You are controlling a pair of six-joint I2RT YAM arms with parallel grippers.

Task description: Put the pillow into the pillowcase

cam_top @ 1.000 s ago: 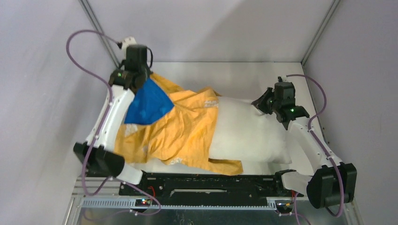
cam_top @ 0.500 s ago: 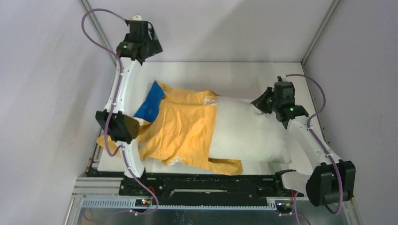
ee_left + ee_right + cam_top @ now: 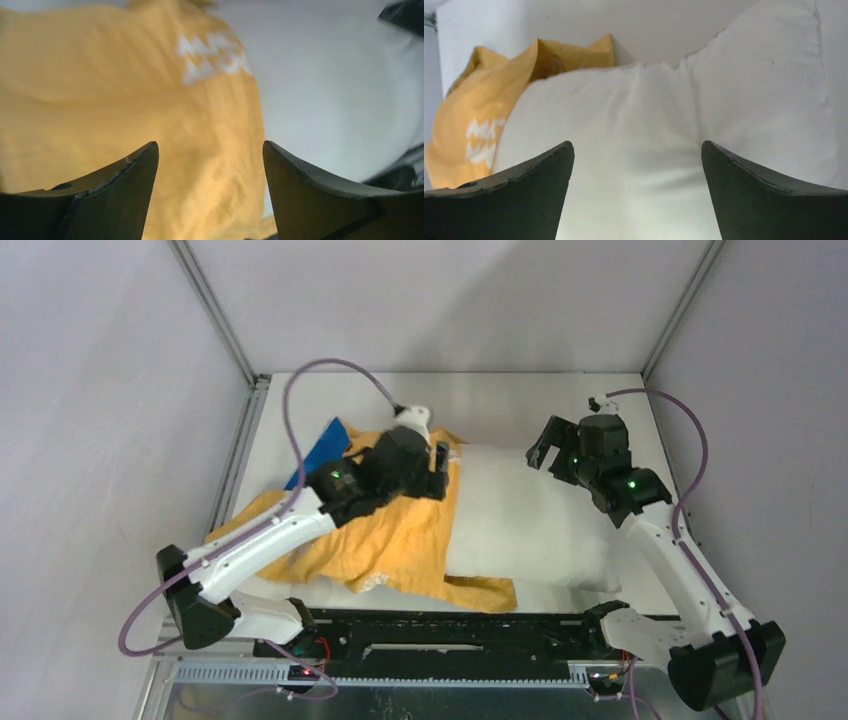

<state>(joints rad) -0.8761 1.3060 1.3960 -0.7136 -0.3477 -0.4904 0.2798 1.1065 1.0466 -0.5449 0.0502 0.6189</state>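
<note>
- The pillowcase [image 3: 400, 540] lies crumpled on the left half of the tabletop [image 3: 520, 400], orange-yellow face up. A corner of its blue face [image 3: 318, 455] peeks out at the far left.
- The left arm reaches diagonally over that fabric. Its left end effector [image 3: 438, 462] sits above the edge of the pillowcase where it meets the pillow, by the white lettering [image 3: 215, 55]. In the left wrist view the jaws stand spread apart with nothing between them. Whether they touch the cloth I cannot tell.
- The pillow [image 3: 535, 525] lies across the middle and right of the tabletop. Its left end is covered by the pillowcase and its right part is bare and white. A strip of orange cloth shows from under its near edge.
- The right end effector [image 3: 548, 445] is poised over the far right part of the pillow. In the right wrist view its jaws are wide apart and grip nothing, with the puckered white fabric below them.
</note>
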